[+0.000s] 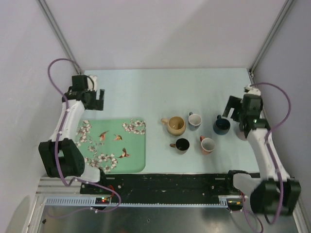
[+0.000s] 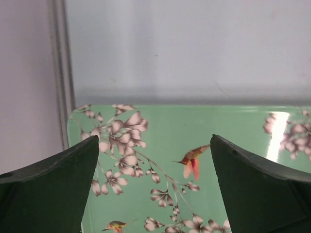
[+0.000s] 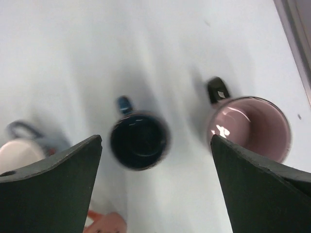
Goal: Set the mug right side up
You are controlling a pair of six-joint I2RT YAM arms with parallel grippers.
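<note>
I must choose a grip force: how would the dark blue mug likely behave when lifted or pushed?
The dark blue mug looks like glazed ceramic, so probably rigid, rather slippery and breakable. It stands upright, opening up, so it should slide, not roll. Its handle sticks out on one side, so an off-centre push may turn it.

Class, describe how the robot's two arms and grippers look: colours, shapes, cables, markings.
The left arm and right arm both have white tubular links joined by blocky black joints. A purple cable loops along each, from wrist to base. The left gripper and right gripper each have two dark, wedge-shaped fingers. No markings are legible.
</note>
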